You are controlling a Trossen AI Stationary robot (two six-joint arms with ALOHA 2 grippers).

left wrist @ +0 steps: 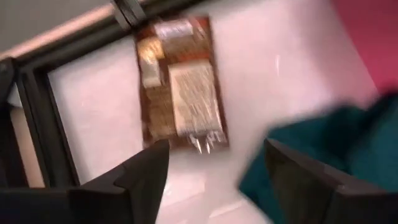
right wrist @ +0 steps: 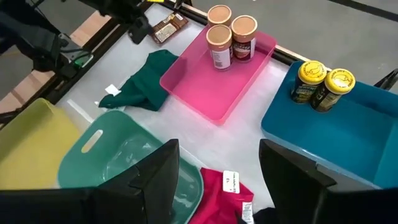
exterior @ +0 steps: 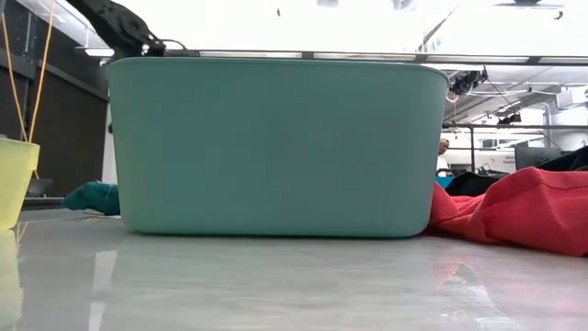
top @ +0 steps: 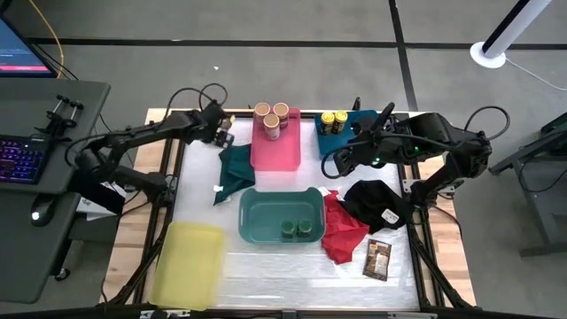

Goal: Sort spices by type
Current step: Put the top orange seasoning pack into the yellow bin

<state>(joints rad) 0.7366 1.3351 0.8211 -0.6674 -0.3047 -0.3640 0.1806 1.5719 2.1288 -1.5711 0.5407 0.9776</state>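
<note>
A white table [top: 266, 283] holds 4 plastic bins. The yellow rectangular bin [top: 188, 263] sits at the front left corner, with nothing visible inside it. The teal rectangular bin [top: 281, 215] sits at the centre and holds 2 small green-lidded jars [top: 297, 229] against its front wall. The pink rectangular bin [top: 276, 142] stands behind it, with 3 tan-lidded round jars [top: 272, 118] grouped at its far end. The blue rectangular bin [top: 341, 133] sits just right of the pink one and holds 2 yellow-lidded jars [top: 334, 121] at its far end.

On the bare surface, a dark green cloth [top: 234, 170] lies left of the pink bin, a red cloth [top: 341, 232] lies just right of the teal bin, and a black cloth [top: 379, 204] lies beside the red one. 1 flat brown rectangular packet [top: 378, 259] lies near the front right corner. A second flat brown packet [left wrist: 180, 84] lies at the back left, beside the table frame.

The left gripper [left wrist: 214, 168] hovers over that second packet with its fingers spread apart, holding nothing. The right gripper [right wrist: 217, 168] hangs above the blue bin, fingers parted and empty.

Beyond the table, a grey floor, a desk with a lit keyboard [top: 19, 159] on the left, and a distant person [exterior: 444, 152] in the room are visible.
</note>
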